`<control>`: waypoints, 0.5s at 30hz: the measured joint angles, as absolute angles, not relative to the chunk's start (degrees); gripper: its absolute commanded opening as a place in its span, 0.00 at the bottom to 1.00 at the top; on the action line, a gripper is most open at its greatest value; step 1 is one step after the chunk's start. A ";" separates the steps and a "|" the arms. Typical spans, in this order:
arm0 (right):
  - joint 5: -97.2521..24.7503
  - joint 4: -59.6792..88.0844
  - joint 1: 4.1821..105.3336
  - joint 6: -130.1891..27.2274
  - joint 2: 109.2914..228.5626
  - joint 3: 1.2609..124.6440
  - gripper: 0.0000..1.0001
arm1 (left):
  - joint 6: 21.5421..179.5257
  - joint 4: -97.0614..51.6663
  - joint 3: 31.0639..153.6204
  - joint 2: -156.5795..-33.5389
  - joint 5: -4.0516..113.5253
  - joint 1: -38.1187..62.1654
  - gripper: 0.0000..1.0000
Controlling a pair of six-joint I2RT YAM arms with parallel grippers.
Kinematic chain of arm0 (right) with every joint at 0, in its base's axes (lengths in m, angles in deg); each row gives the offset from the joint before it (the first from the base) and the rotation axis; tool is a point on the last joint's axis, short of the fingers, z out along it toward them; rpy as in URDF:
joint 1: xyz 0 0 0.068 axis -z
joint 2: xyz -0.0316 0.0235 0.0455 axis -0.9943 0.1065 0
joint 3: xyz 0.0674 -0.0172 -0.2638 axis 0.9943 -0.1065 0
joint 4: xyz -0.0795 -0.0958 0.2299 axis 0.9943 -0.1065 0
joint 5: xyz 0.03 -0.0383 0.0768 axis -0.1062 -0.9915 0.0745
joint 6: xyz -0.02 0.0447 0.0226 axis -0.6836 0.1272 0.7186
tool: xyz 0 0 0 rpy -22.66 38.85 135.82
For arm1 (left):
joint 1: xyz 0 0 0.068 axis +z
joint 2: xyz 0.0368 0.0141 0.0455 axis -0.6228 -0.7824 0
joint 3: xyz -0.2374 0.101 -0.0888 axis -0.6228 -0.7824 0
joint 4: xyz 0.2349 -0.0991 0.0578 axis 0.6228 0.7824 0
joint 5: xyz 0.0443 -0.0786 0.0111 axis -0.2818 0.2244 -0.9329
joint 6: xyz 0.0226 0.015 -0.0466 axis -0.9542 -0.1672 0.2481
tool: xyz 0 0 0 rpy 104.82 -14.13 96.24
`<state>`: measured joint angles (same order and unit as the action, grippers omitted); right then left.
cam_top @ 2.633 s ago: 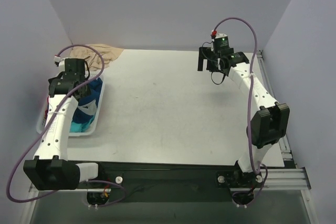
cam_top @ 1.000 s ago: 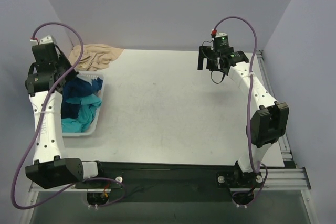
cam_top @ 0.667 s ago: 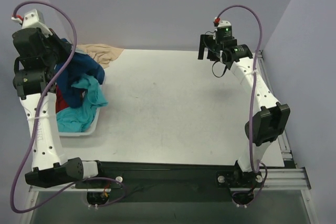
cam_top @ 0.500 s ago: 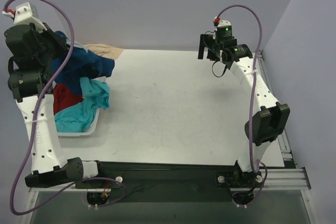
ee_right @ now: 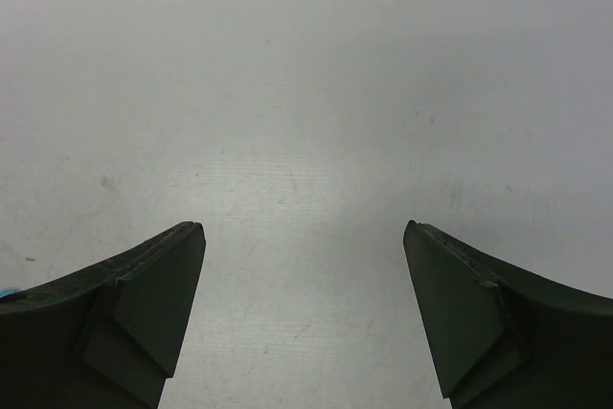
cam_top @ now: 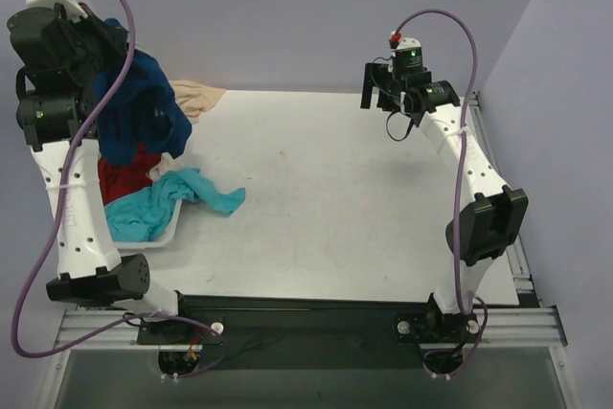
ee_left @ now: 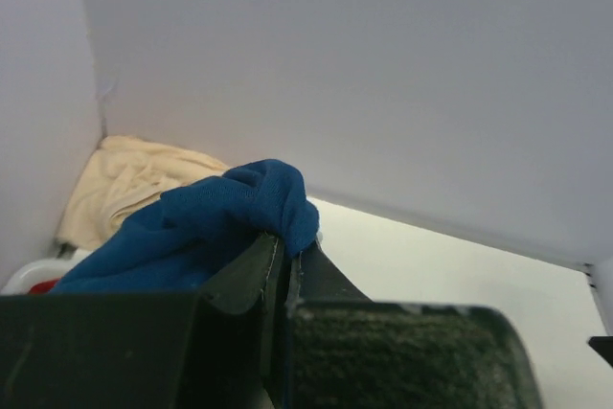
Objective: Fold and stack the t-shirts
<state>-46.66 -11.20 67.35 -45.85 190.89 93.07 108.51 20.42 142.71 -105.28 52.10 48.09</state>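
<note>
My left gripper is raised high at the far left and is shut on a fold of the navy blue t-shirt, which hangs down from it over the basket. In the left wrist view the fingertips pinch the blue cloth. A red t-shirt lies in the basket. The turquoise t-shirt spills over the basket's rim onto the table. My right gripper hovers open at the far right with nothing between its fingers.
The white basket stands at the table's left edge. A beige cloth lies bunched at the back left corner, also seen as beige cloth from the left wrist. Walls close in the back and sides.
My left arm has lifted the navy t-shirt higher out of the basket. The turquoise t-shirt dropped off it and now lies across the basket's rim and the table. The right arm stayed put.
</note>
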 measured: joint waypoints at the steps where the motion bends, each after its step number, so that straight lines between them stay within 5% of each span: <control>1: -46.68 -11.20 67.35 -45.83 190.91 93.07 0.89 | 108.88 19.90 144.51 -106.61 53.22 47.08 0.00; 15: -49.54 -11.20 70.80 -42.55 191.15 90.78 0.88 | 109.40 13.51 154.67 -120.03 66.31 25.73 0.00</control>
